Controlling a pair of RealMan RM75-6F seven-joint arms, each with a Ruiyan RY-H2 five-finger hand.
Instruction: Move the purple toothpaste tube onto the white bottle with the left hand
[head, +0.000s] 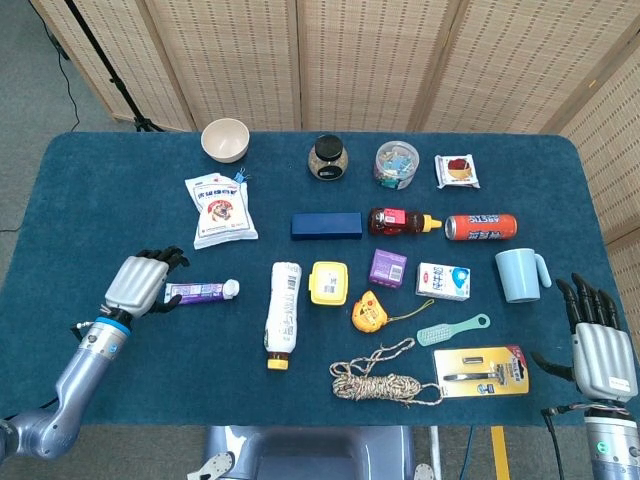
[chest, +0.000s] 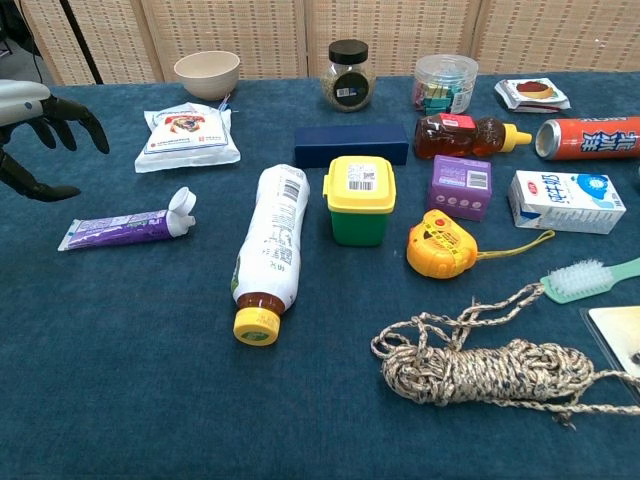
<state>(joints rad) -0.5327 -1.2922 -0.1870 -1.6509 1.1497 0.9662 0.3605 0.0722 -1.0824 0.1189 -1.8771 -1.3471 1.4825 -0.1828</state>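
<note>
Purple toothpaste tube (head: 201, 292) lies lengthwise toward the table's (head: 100, 220) left edge, where we see our left hand (head: 138, 281), fingers spread and empty, just left of its tail, white bottle (head: 282, 314) beyond.

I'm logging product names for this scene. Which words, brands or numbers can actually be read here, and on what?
None reads clearly.
Red can: large white characters, blurred.
Milk carton: blue characters, blurred.
White bottle, yellow-lidded box, purple toothpaste tube: print too small.

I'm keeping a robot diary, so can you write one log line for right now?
phase: reaching | left hand: open, near purple toothpaste tube, not holding | white bottle: lying flat | right hand: open, idle
</note>
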